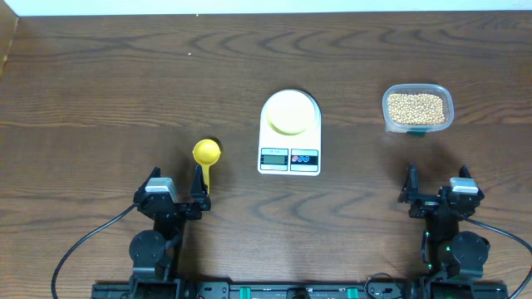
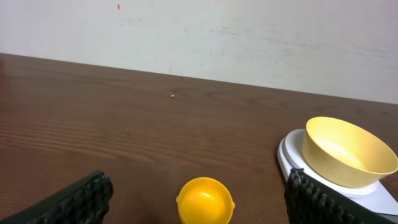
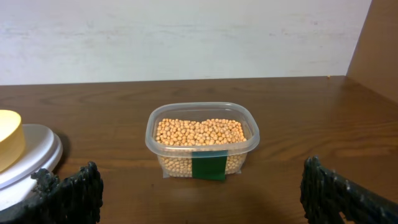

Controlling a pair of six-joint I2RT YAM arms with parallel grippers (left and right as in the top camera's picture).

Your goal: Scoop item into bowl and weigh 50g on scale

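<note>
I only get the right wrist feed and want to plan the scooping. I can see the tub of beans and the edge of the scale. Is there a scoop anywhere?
Observer: Yes. A yellow scoop lies left of the scale, with its handle pointing back toward the robot.
Operator: I see only a sliver of the bowl. Is anything in it?
Observer: No. The bowl sits on the scale's round platform, and the left wrist view shows it is empty.
Operator: Is the other arm already holding the scoop?
Observer: No. The left hand is open and holds nothing. The scoop lies just ahead of it, ungripped.
</note>
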